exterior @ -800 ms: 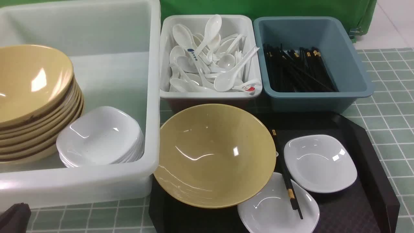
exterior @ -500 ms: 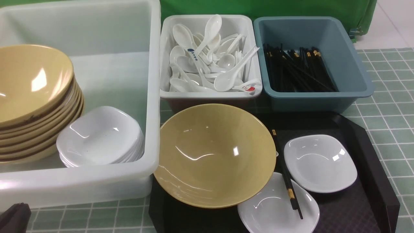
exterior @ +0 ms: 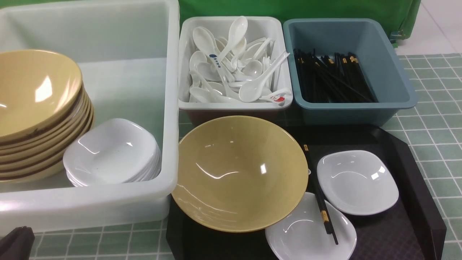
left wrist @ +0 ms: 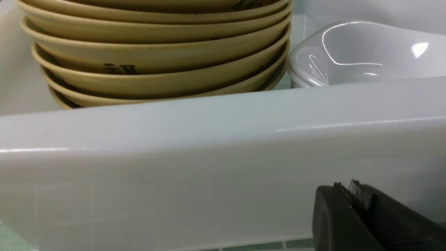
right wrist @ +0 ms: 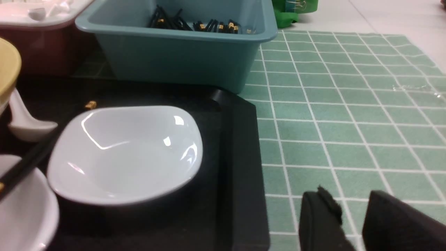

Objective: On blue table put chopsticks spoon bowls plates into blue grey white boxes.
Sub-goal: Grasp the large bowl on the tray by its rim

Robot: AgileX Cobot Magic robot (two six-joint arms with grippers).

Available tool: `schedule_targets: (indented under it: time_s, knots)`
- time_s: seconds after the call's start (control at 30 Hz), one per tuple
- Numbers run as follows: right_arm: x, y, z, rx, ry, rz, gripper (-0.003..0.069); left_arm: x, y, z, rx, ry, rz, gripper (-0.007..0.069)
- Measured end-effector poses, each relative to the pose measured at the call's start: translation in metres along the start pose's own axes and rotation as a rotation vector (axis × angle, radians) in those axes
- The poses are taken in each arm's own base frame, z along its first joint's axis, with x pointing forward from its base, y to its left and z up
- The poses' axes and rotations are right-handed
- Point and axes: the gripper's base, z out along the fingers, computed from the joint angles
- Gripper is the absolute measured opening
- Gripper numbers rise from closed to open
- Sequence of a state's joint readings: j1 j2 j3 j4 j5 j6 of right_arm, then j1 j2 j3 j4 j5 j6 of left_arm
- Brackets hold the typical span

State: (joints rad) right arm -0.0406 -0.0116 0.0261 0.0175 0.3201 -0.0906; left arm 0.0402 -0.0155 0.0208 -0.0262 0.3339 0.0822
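Note:
On the black tray [exterior: 408, 180] sit a tan bowl [exterior: 238, 173] and two white plates [exterior: 357, 182] [exterior: 303, 234]. Black chopsticks [exterior: 319, 202] lie across the nearer plate. A plain white spoon [right wrist: 24, 122] pokes out from under the bowl's rim. My left gripper [left wrist: 345, 184] is shut and empty, low in front of the large whitish tub [exterior: 169, 108], at the front view's bottom-left corner [exterior: 16, 243]. My right gripper [right wrist: 348, 195] is open with nothing between its fingers, over the table [right wrist: 331, 115] just right of the tray; the front view does not show it.
The tub holds a stack of tan bowls [exterior: 32, 94] and a stack of white plates [exterior: 112, 151]. Behind the tray stand a white bin [exterior: 234, 104] full of spoons and a blue-grey bin [exterior: 397, 72] with several chopsticks. A green cloth hangs behind.

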Motion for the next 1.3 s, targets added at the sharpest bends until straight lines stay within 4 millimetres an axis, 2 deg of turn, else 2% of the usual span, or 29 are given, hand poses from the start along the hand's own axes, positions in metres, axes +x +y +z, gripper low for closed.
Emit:
schedule_targets:
  time_s: [0.3, 0.43, 0.53, 0.73, 0.77, 0.93, 0.97, 1.03, 1.13, 1.2, 1.23, 1.27, 1.3]
  knots:
    - [0.0, -0.001, 0.0, 0.008, -0.004, -0.041, 0.0237, 0.0, 0.0, 0.0, -0.002, -0.014, 0.003, 0.0004]
    - [-0.001, -0.001, 0.0, 0.008, -0.012, 0.012, 0.0237, -0.003, 0.0, 0.0, 0.001, -0.045, -0.014, 0.0004]
    - [-0.006, -0.001, 0.0, 0.009, -0.068, 0.091, 0.0237, -0.011, 0.0, 0.0, 0.001, -0.131, -0.045, 0.0004]
    - [-0.033, -0.003, -0.006, -0.003, -0.375, 0.186, 0.0237, -0.039, 0.004, -0.009, -0.029, -0.457, -0.085, 0.0004]
    - [-0.043, -0.003, -0.011, -0.009, -0.5, 0.195, 0.0237, -0.048, 0.006, -0.014, -0.043, -0.571, -0.087, 0.0004]
    - [-0.069, -0.005, -0.032, -0.062, -0.876, 0.269, 0.0237, -0.068, 0.01, -0.032, -0.066, -0.864, -0.125, 0.0004]
    - [-0.069, -0.005, -0.032, -0.062, -0.876, 0.269, 0.0237, -0.068, 0.01, -0.032, -0.066, -0.875, -0.13, 0.0004]
    - [-0.076, -0.005, -0.042, -0.08, -1.009, 0.275, 0.0237, -0.074, 0.011, -0.04, -0.031, -0.982, -0.222, 0.0004]
    - [-0.08, -0.006, -0.046, -0.093, -1.043, 0.292, 0.0236, -0.082, 0.012, -0.046, 0.03, -1.024, -0.325, 0.0004]
    - [-0.099, -0.007, -0.054, -0.09, -1.025, 0.292, 0.0216, -0.113, 0.011, -0.062, 0.072, -1.011, -0.344, 0.0004]
    - [-0.103, -0.007, -0.056, -0.089, -1.018, 0.291, 0.0213, -0.116, 0.011, -0.064, 0.073, -1.01, -0.341, 0.0004]
    - [-0.12, -0.009, -0.062, -0.077, -0.961, 0.284, 0.0176, -0.145, 0.011, -0.075, 0.07, -0.96, -0.301, 0.0004]
    - [-0.128, -0.009, -0.063, -0.061, -0.896, 0.266, 0.0155, -0.157, 0.011, -0.079, 0.064, -0.934, -0.284, 0.0004]
